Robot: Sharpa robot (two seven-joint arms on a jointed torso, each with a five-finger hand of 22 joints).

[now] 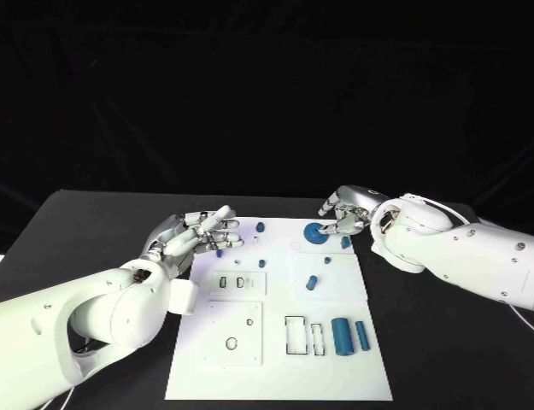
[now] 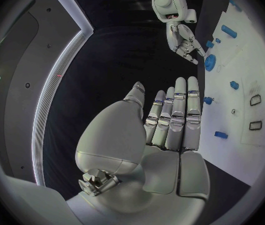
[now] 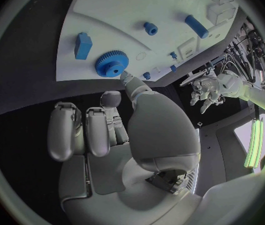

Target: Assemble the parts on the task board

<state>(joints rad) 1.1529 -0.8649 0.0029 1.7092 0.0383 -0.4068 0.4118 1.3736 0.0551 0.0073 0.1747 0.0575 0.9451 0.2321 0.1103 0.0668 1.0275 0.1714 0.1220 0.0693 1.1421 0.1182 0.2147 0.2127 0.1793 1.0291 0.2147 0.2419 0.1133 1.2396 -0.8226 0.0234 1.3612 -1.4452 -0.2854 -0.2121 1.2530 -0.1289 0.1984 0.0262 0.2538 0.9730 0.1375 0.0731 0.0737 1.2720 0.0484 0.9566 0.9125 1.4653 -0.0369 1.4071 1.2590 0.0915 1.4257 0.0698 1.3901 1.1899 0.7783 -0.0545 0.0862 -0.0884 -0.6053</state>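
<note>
Just beyond the fingertips of the right hand (image 1: 347, 215) sits a blue gear (image 1: 317, 231), flat on the far end of the white board (image 1: 279, 376). From the right wrist view, one fingertip (image 3: 127, 77) reaches to the toothed rim of the gear (image 3: 112, 63) and seems to touch it, while the other fingers are curled in toward the palm with nothing between them; the hand is not grasping the gear. Beside the gear, a little further from that hand, stands a small blue block (image 3: 82, 45).

Over the board's left edge, across from the right hand, the left hand (image 1: 199, 235) hangs with its fingers stretched out and spread, holding nothing. The left wrist view shows its fingers (image 2: 177, 116) laid straight side by side above the black table (image 2: 107, 75), empty. Just past its fingertips stands a small blue peg (image 1: 258, 226), and another small blue piece (image 1: 235, 242) lies close beside them.

Nearer the robot than either hand, a long blue cylinder (image 1: 342, 336) and a thinner blue rod (image 1: 363, 335) lie side by side on the board, next to two outlined rectangular slots (image 1: 294, 335). Between the two hands, toward the board's middle, stands another small blue part (image 1: 313, 281).
</note>
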